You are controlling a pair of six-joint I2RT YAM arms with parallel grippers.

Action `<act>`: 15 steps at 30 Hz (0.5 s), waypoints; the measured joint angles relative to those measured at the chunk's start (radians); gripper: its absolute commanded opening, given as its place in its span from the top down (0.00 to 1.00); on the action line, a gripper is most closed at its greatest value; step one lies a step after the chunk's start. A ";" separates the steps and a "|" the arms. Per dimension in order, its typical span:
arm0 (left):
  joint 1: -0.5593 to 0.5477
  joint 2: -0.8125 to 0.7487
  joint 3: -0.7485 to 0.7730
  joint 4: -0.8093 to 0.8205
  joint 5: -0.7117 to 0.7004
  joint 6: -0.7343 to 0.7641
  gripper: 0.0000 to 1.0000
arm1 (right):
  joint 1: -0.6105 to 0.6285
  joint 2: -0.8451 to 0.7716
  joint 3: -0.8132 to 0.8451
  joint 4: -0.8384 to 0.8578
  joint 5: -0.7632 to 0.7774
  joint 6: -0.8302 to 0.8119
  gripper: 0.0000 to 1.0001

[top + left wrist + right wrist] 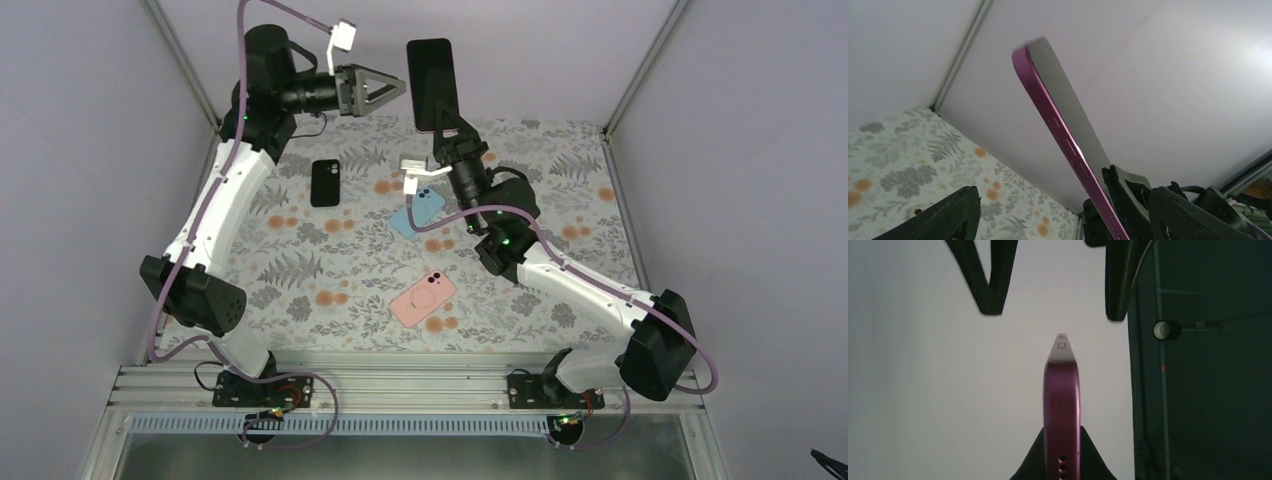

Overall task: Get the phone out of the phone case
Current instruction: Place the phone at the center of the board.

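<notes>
A phone in a purple case stands upright in the air, high over the back of the table, with its dark face towards the top camera. My right gripper is shut on its lower end; the right wrist view shows the case's edge between the fingers of that gripper. My left gripper is open and empty, just left of the phone's upper half and apart from it. In the left wrist view the phone slants between the spread fingers of my left gripper.
On the floral mat lie a black phone case, a light blue phone under the right arm, and a pink phone nearer the front. Grey walls close in the back and both sides.
</notes>
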 measured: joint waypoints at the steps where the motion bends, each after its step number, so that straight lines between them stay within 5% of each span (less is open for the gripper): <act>1: -0.015 0.000 -0.011 0.000 -0.001 0.002 0.20 | 0.000 0.000 -0.004 0.007 0.000 -0.009 0.96; 15: -0.087 0.009 -0.063 0.042 0.006 -0.031 0.59 | 0.005 0.005 -0.069 0.056 0.000 -0.064 0.97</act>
